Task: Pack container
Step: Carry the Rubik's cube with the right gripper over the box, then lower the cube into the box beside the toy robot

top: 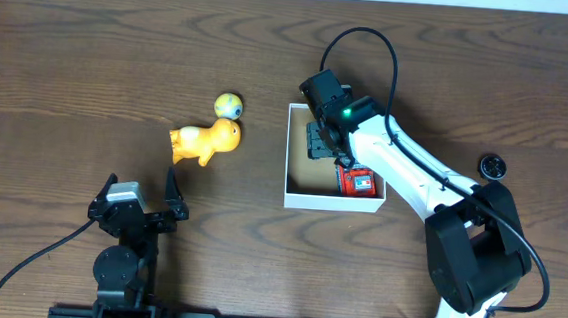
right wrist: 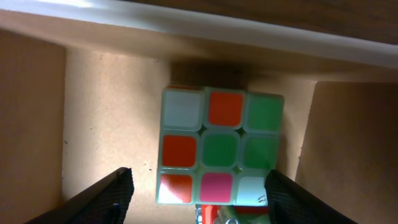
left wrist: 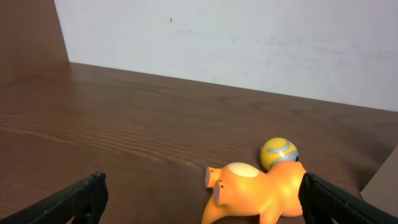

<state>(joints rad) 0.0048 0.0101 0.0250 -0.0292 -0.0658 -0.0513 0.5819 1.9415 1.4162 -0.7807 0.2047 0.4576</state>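
Note:
The container is a square white-walled box with a brown floor, right of centre. My right gripper hangs open inside it. In the right wrist view its fingers stand apart on both sides of a colour cube lying on the container floor, not touching it. A red packet lies in the box's near right corner. An orange toy animal and a yellow-blue ball lie on the table left of the box. My left gripper is open and empty, near the orange toy.
A small black round object lies on the table at the far right. The ball sits just behind the orange toy in the left wrist view, where my left gripper frames the toy. The table is dark wood.

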